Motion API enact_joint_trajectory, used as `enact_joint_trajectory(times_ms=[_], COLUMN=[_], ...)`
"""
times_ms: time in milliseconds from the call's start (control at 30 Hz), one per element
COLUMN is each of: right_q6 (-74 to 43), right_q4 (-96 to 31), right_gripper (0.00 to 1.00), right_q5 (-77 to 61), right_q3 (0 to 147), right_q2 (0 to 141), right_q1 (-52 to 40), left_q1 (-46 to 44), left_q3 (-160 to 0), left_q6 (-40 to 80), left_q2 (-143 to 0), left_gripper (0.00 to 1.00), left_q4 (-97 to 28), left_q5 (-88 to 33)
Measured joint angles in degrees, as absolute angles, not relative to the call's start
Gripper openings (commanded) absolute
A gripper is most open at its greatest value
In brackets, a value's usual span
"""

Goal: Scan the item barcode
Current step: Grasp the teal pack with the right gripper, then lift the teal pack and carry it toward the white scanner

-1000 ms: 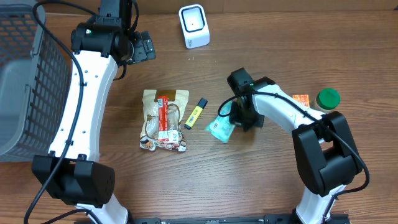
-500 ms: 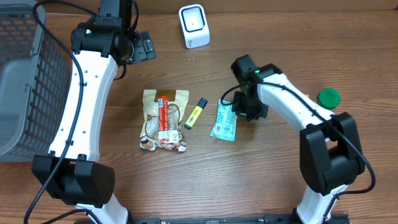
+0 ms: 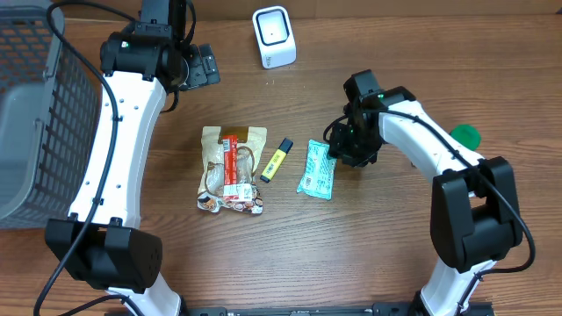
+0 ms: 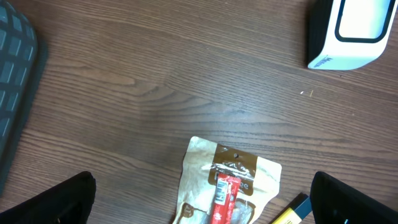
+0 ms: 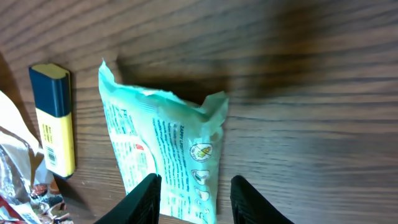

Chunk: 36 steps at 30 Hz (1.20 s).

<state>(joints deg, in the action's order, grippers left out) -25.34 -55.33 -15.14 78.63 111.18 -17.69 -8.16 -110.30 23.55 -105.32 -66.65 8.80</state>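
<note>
Surface: wooden table [image 3: 369,254], with a grey basket [image 3: 35,114] at the left edge and a white scanner [image 3: 274,37] at the far centre.
Item: teal pouch [image 3: 317,169] lies flat near the table's centre, just right of a yellow highlighter [image 3: 276,160] and well apart from the scanner.
Right gripper [image 3: 347,151]: sits just right of the pouch's far end, fingers parted and pinching nothing.
Left gripper [image 3: 204,64]: spread wide and empty, far left of the scanner.
Step in hand: probably releasing the pouch to re-grip it.
Procedure: clear the foil fully before descending again. Pinch one short edge only, so that the printed faces stay uncovered. Check which face carries the barcode, as it is not legible here.
Risk: thin foil may crumple or slip.
Change: one second ago the pouch was bunched up under closed fingers. Now it lies flat, and the right gripper has risen and shifted slightly far.
</note>
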Motion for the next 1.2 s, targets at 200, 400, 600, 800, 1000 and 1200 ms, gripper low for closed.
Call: enact_joint_trajectory(times_ms=[200,400,600,800,1000,1200], right_q6=[-25.3,-25.5,-26.0,-27.0,-27.0,-27.1], right_q4=[-50.5,-43.2,-38.5,-38.4,-38.6,-38.5], right_gripper=[0.32,0.28,0.04,0.04,0.04,0.04], right_q5=[-16.3,-18.2,-22.5,-23.8,-23.4,-22.5], right_q3=[73.3,68.4,66.2,66.1,66.2,66.2], right_q2=[111.2,110.4,109.9,109.8,107.2,98.8], right_q1=[-17.8,-17.7,-17.7,-17.2,-14.0,-11.3], left_q1=[-8.2,-8.2,-8.2,-8.2,-8.2,-8.2], left_q3=[-110.3,-110.3,-110.3,-110.3,-110.3,-110.3], left_q6=[23.6,23.6,23.6,23.6,23.6,23.6], left_q2=[-105.3,-105.3,-105.3,-105.3,-105.3,-105.3], left_gripper=[1.0,1.0,1.0,1.0,1.0,1.0], left_q4=[-66.7,-66.7,-66.7,-66.7,-66.7,-66.7], left_q5=[8.8,8.8,8.8,8.8,8.8,8.8])
